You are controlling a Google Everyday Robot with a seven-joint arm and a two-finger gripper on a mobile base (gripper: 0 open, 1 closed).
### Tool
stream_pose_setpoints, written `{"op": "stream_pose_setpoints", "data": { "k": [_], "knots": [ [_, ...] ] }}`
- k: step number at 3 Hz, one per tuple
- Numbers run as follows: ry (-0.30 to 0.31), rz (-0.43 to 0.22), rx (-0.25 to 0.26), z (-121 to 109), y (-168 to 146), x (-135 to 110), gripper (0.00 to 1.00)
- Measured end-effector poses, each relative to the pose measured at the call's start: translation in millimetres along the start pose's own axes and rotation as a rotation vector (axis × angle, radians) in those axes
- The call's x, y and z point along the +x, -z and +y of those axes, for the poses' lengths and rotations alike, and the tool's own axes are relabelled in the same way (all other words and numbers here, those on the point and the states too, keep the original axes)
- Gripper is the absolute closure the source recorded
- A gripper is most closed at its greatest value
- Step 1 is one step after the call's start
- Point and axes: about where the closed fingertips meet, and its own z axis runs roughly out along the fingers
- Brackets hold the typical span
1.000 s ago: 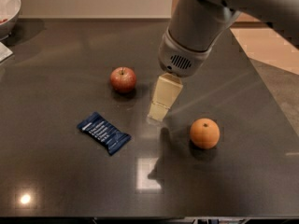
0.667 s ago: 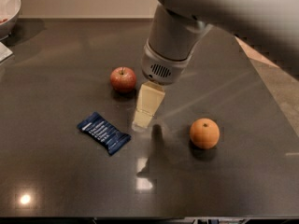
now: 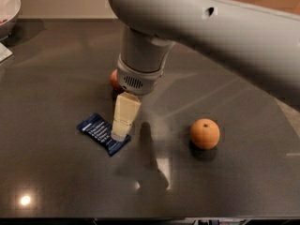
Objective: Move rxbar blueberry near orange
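- The claw [image 3: 121, 135] hangs from the big grey arm [image 3: 211, 27], tip down, close to the dark surface [image 3: 56, 182]; I cannot tell if it is spread or pressed together
- The bar [image 3: 96, 128] lies flat on the surface, right under the claw tip and sticking out to its left; the tip covers the bar's right end; I cannot tell if they touch
- The orange [image 3: 205, 133] sits on the surface well off to the claw's right, apart from the bar
- An apple [image 3: 114, 80] peeks out behind the claw, mostly hidden by the arm
- A bowl [image 3: 11, 13] is far off, up and left of the claw, at the corner
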Motion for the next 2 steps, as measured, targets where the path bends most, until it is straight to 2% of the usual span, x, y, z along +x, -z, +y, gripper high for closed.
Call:
{"op": "stream_pose_setpoints", "data": {
  "k": [2],
  "knots": [
    [-0.061, 0.093, -0.046, 10, -28, -11, 0.0]
  ]
}}
